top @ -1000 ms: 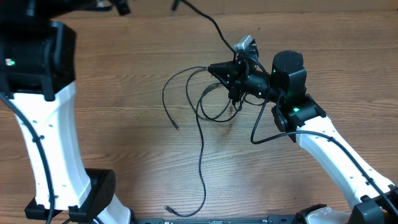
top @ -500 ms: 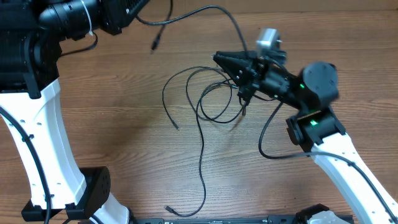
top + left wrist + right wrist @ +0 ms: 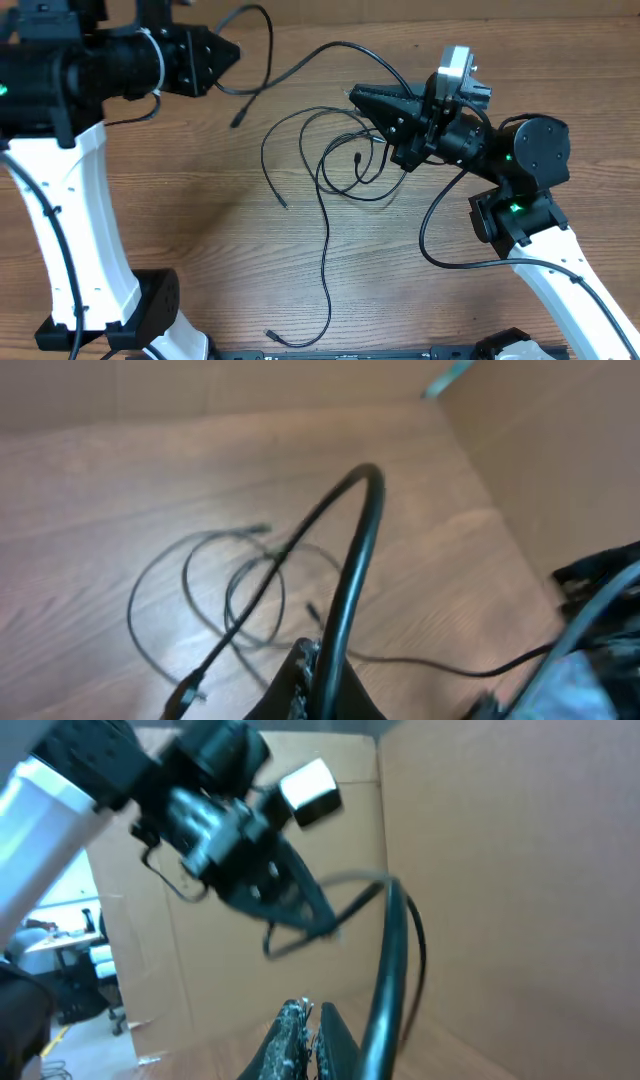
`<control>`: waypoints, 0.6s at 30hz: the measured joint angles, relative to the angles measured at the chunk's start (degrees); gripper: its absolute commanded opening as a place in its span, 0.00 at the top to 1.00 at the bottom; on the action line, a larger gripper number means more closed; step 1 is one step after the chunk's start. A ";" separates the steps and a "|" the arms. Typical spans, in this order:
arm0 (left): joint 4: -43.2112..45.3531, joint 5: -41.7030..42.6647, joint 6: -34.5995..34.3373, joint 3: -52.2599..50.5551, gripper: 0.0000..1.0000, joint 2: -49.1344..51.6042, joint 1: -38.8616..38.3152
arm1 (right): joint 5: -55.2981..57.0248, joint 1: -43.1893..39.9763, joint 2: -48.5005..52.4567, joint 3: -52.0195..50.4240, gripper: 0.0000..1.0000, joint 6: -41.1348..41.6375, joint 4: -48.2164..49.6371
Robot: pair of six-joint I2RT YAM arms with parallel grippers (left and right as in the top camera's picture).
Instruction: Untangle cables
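Overhead and in the right wrist view are left fingers (image 3: 222, 52) and right fingers (image 3: 372, 101), each clamped on cables (image 3: 324, 235), seen together.

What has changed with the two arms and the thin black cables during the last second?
The left gripper came into the overhead view from the top edge, shut on a thin black cable whose free plug now hangs lower. The right gripper, also shut on cable, rose while its arm swung toward the right edge. The loose cable loops on the wooden table stayed put.
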 measured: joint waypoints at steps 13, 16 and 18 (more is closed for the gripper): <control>8.07 -2.97 4.33 -18.58 0.96 0.00 -16.48 | -0.83 -0.02 0.00 0.00 0.96 2.38 -2.08; 8.11 -3.10 8.02 -18.91 0.96 0.00 -19.78 | 2.10 -0.02 0.00 0.00 0.96 2.56 -6.34; 8.09 -3.15 9.35 -18.91 0.96 0.00 -20.83 | 3.93 -0.02 0.00 0.00 0.96 2.56 -8.76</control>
